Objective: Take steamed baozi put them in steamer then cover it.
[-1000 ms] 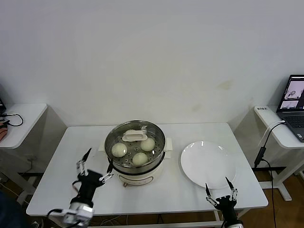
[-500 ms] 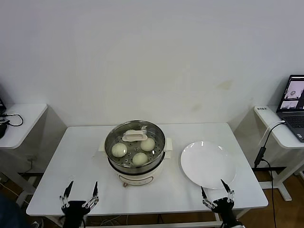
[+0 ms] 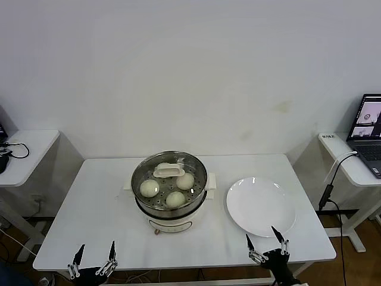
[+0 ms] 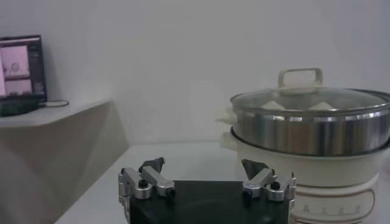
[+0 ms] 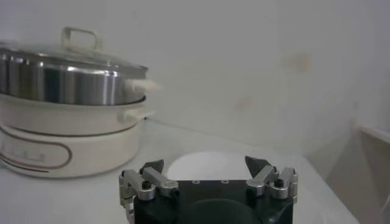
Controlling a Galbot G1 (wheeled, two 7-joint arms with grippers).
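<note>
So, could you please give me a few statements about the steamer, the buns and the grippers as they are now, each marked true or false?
1. The cover sits on the steamer. True.
2. A baozi lies on the white plate. False: the plate is bare; the steamed baozi show through the glass, inside the pot.
3. The left gripper grips the lid handle. False: it is open at the table's near edge, holding nothing.
4. The right gripper is open, near the plate's front rim. True.
5. The plate lies on the steamer's right. True.
</note>
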